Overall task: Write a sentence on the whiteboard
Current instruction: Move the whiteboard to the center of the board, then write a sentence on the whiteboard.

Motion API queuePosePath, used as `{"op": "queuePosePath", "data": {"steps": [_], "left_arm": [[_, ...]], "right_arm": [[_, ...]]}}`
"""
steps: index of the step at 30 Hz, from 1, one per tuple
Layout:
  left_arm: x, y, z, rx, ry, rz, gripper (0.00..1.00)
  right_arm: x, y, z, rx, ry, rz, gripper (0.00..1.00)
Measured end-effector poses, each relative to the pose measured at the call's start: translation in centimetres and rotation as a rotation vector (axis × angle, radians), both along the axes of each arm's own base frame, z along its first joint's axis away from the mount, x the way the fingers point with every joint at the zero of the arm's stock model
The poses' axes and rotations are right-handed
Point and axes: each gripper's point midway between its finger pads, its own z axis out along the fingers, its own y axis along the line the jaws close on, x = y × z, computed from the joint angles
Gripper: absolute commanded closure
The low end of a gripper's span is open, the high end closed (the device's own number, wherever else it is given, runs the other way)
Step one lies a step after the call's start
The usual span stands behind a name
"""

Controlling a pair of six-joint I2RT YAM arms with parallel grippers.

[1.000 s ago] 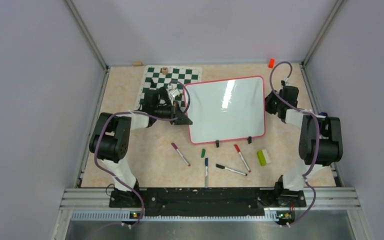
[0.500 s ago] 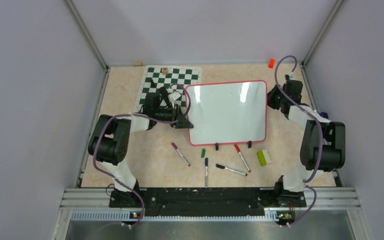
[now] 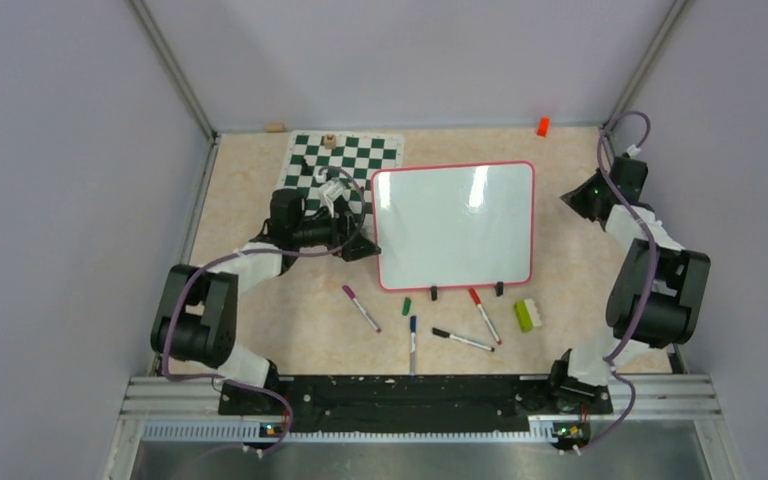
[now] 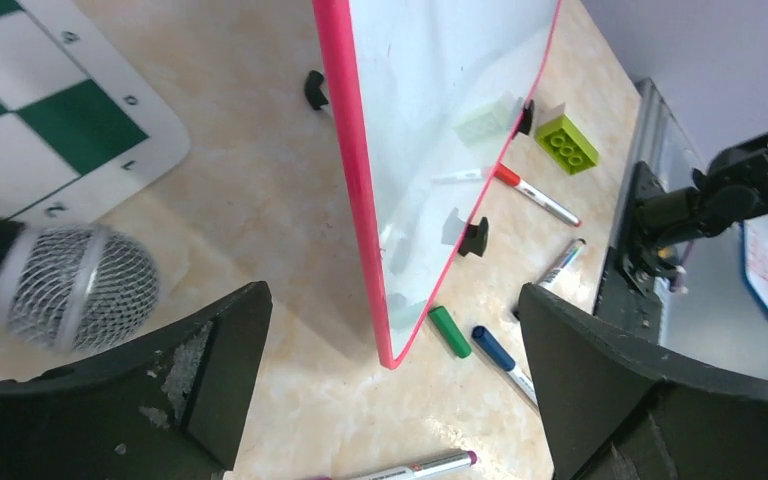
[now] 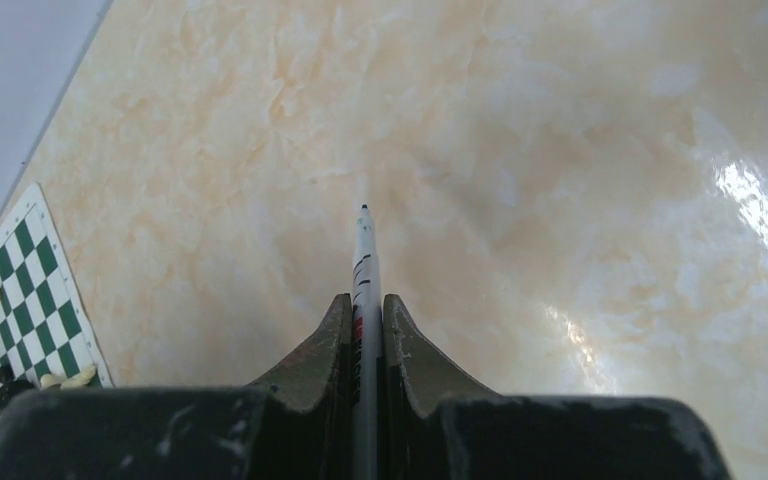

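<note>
The whiteboard point(image 3: 455, 225) sits at the centre of the overhead view, propped on two small black feet point(image 3: 434, 292) along its lower edge, its glossy face catching glare. My left gripper point(image 4: 390, 300) is just beside the board's left edge, with its fingers point(image 4: 230, 360) spread wide. In the left wrist view the pink frame runs down the middle of the picture, in the gap between them and a little ahead, and neither finger appears to touch it. A mesh-headed microphone point(image 4: 70, 285) lies at the left of that view, next to the corner of the chess mat point(image 3: 345, 160). My right gripper point(image 5: 365, 300) is at the upper right of the overhead view, well apart from the board's right edge. Its jaws are clamped together on a white marker point(image 5: 364, 250), whose dark tip points out over bare tabletop. Below the board, towards the bottom of the overhead frame, loose items lie scattered: a purple-capped marker point(image 3: 361, 308), a green cap point(image 3: 406, 306), a blue marker point(image 3: 412, 340), a black marker point(image 3: 462, 340), a red marker point(image 3: 484, 316) and a lime-green brick point(image 3: 526, 315).
</note>
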Motion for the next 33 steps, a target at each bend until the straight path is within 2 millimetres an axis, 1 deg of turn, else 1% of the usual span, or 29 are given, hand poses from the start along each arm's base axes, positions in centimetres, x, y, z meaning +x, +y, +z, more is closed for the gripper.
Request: {"op": "queuePosePath", "data": {"steps": [1,3,4,5,6,9,10,11,14,18,22,24,26,30,33], "left_arm": [[0.0,0.3,0.4,0.007,-0.025,0.024,0.01],[-0.2,1.0,1.2,0.020,-0.069,0.071,0.01],[-0.2,1.3,1.5,0.028,-0.091,0.095,0.10],[-0.3,1.6,1.9,0.034,-0.112,0.120,0.04],[-0.2,1.9,2.1,0.041,-0.127,0.144,0.01],[0.0,2.7,2.9,0.054,-0.158,0.221,0.01],[0.0,2.9,3.2,0.055,-0.176,0.241,0.01],[-0.1,3.1,3.4,0.054,-0.190,0.254,0.01],[-0.2,3.8,4.0,0.062,-0.217,0.305,0.01],[0.6,4.8,4.8,0.074,-0.231,0.392,0.01],[1.5,7.3,5.3,0.116,-0.204,0.583,0.01],[1.7,8.7,6.3,0.118,-0.220,0.686,0.01],[1.6,10.1,6.9,0.104,-0.243,0.774,0.01],[0.8,11.3,6.6,0.081,-0.245,0.852,0.01],[0.7,12.3,6.1,0.057,-0.219,0.929,0.01]], "right_arm": [[-0.4,-0.1,0.2,-0.007,0.004,-0.009,1.00],[-1.4,-0.1,1.2,-0.024,-0.009,-0.024,1.00],[-2.0,-0.1,1.9,-0.034,-0.018,-0.031,1.00],[-2.5,-0.1,2.6,-0.044,-0.031,-0.038,1.00],[-3.1,-0.1,3.4,-0.056,-0.046,-0.044,1.00],[-4.8,-0.2,5.6,-0.099,-0.096,-0.062,1.00],[-5.8,-0.2,6.6,-0.122,-0.115,-0.068,1.00],[-6.1,-0.2,6.9,-0.127,-0.121,-0.069,1.00],[-8.3,-0.3,9.0,-0.181,-0.155,-0.082,1.00],[-11.2,0.2,11.7,-0.222,-0.229,-0.089,1.00],[-14.3,1.4,14.1,-0.236,-0.318,-0.079,1.00],[-15.7,1.8,15.0,-0.246,-0.354,-0.082,1.00],[-16.9,2.1,15.9,-0.259,-0.385,-0.083,1.00],[-18.8,2.6,17.1,-0.283,-0.427,-0.078,1.00],[-19.4,2.8,17.5,-0.285,-0.422,-0.073,1.00]]}}
